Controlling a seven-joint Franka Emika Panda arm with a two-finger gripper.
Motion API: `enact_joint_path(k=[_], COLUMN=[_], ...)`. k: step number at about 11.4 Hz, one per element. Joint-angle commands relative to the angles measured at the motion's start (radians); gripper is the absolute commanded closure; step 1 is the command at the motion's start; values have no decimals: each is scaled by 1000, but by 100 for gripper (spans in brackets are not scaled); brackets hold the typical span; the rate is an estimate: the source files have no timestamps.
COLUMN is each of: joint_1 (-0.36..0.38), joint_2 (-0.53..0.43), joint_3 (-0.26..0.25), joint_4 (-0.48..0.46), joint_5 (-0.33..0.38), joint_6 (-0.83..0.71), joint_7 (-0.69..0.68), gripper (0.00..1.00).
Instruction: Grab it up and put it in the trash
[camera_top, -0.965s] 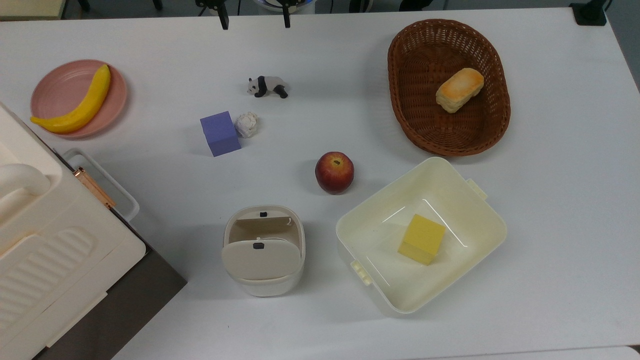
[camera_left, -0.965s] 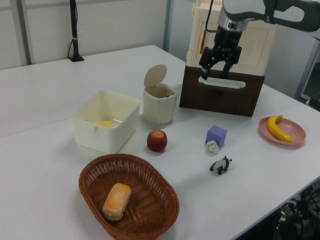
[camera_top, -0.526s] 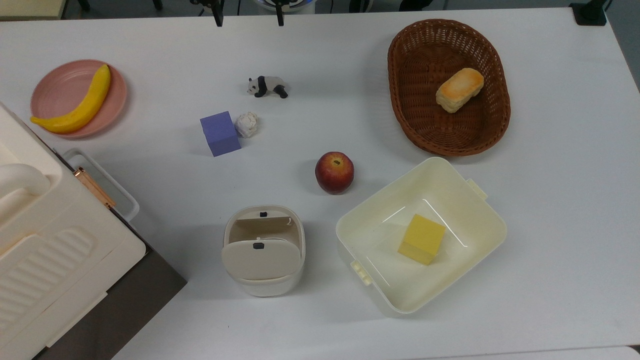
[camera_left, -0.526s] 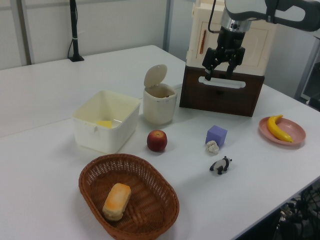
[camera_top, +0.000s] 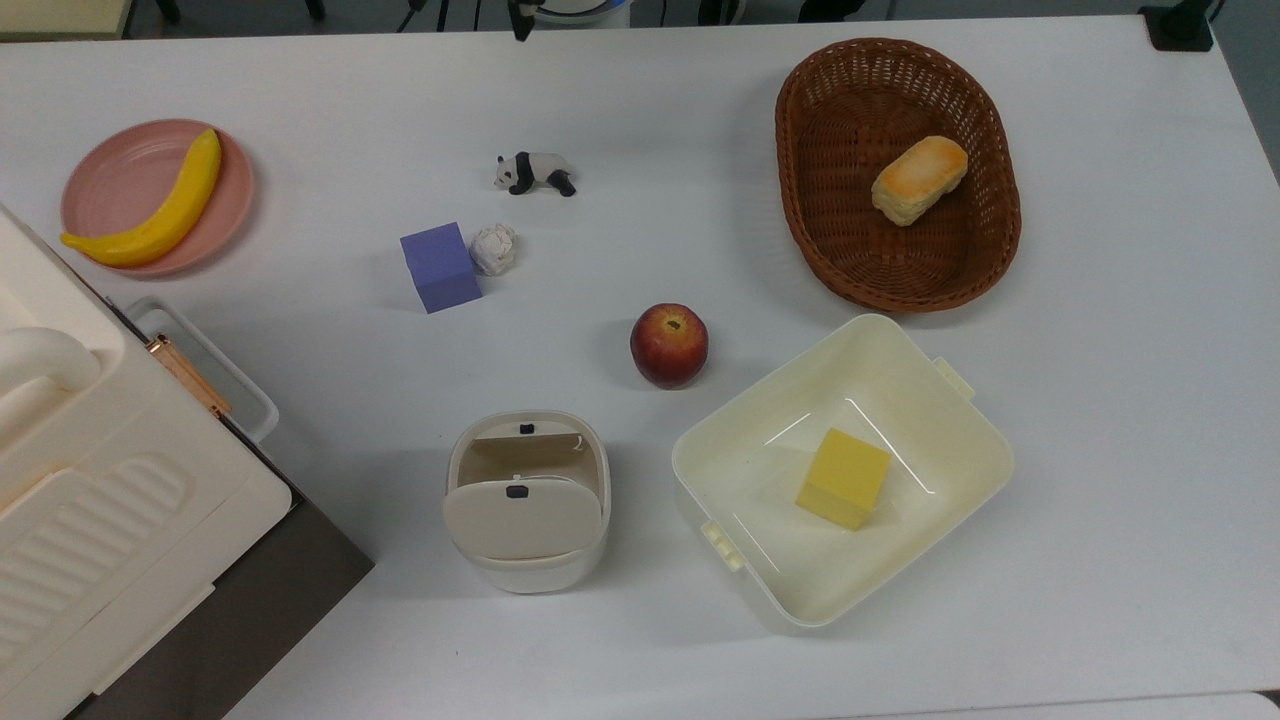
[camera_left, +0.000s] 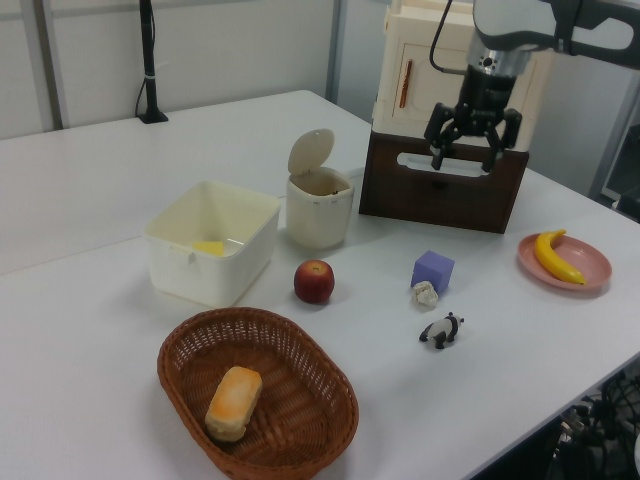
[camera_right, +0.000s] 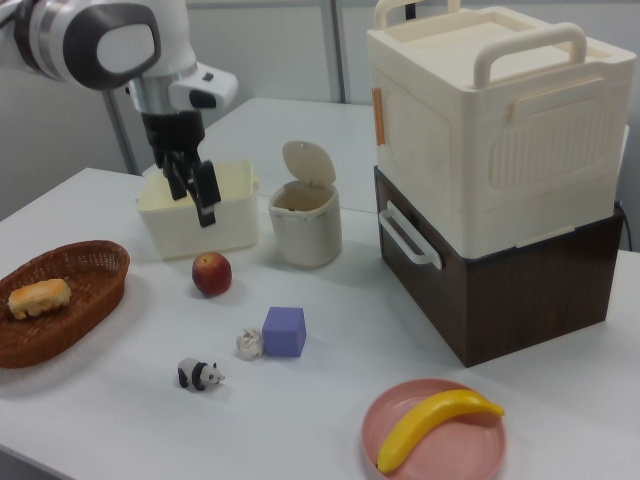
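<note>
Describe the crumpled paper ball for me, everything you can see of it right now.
The paper ball is a small, white, tightly crumpled wad with grey creases, smaller than the purple cube beside it. It lies on the white table, on the top view's right of the cube, so close that touching or a thin gap cannot be told. The panda figurine stands apart from it. The gripper, fingers open, hangs in the air well away from it; nothing holds it.
</note>
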Motion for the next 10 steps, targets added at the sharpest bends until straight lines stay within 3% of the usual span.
enact_joint_path(k=[1, 5, 6, 7, 10], joint_1=[-84, -54, -45, -31, -11], joint_2=[-41, 51, 79, 107, 182], joint_3=[72, 70, 70, 70, 70], joint_4=[-148, -196, -196, -196, -196], joint_5=[23, -4, -43, -79, -100], joint_6=[100, 234, 264, 288, 351], joint_7=[176, 293, 317, 322, 325], gripper=[0, 0, 0, 0, 0])
